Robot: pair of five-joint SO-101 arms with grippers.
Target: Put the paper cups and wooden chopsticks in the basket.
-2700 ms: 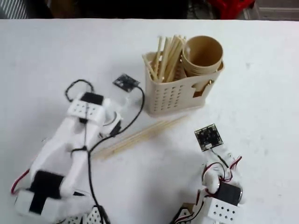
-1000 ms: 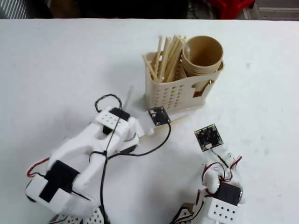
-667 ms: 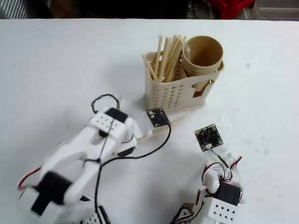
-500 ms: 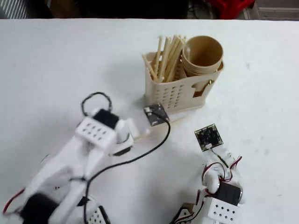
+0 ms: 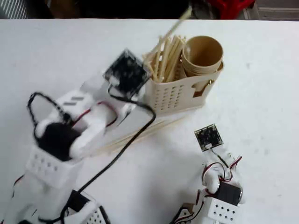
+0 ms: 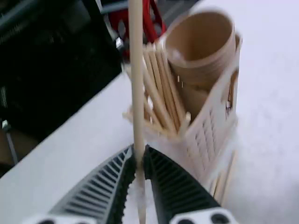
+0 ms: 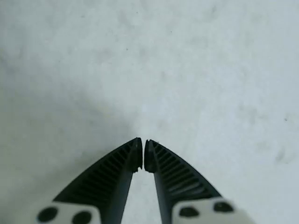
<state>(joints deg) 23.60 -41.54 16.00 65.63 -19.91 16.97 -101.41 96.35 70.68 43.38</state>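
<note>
My left gripper [image 6: 139,157] is shut on one wooden chopstick [image 6: 136,84], held up in the air beside the basket [image 6: 212,128]. From the high view that chopstick [image 5: 181,19] slants over the basket [image 5: 175,95]. The cream slotted basket holds a bundle of chopsticks [image 5: 166,55] and stacked paper cups [image 5: 202,55]. More chopsticks [image 5: 161,126] lie on the table in front of the basket, partly under the left arm [image 5: 70,130]. My right gripper [image 7: 143,150] is shut with nothing in it, low over bare table.
The right arm [image 5: 219,191] sits folded at the near edge, right of centre. The white table [image 5: 261,93] spreads wide on both sides of the basket. Dark clutter lies beyond the far edge.
The left arm went down to the chopsticks on the table, shut on one, then rose and swung it up toward the basket. The right arm has not moved.
</note>
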